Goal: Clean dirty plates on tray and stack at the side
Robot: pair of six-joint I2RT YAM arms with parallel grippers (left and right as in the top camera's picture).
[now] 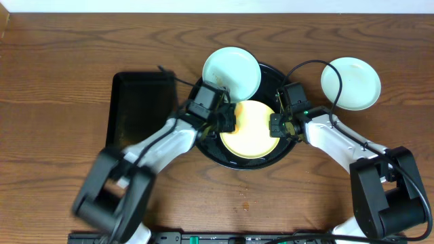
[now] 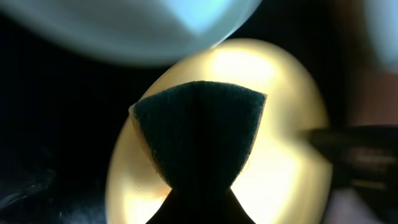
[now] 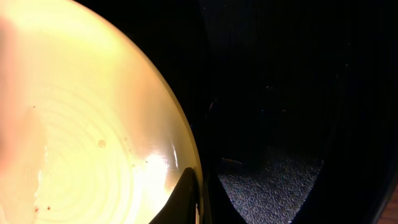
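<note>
The pale yellow plate [image 1: 249, 130] lies in the round black tray [image 1: 252, 163]. My left gripper [image 1: 227, 122] is shut on a folded dark green sponge [image 2: 199, 134] and holds it above the plate's left part [image 2: 280, 93]. My right gripper [image 1: 277, 125] pinches the yellow plate's right rim [image 3: 87, 124], with one finger over the edge [image 3: 198, 186]. One mint-blue plate [image 1: 232, 70] rests on the tray's far left rim and shows blurred in the left wrist view [image 2: 143, 31]. The other mint-blue plate [image 1: 350, 83] lies on the table to the right of the tray.
A smaller black rectangular tray [image 1: 139, 108] lies on the wooden table left of the round tray, under my left arm. Cables run from both wrists above the round tray. My right gripper's finger [image 2: 354, 146] shows at the right of the left wrist view.
</note>
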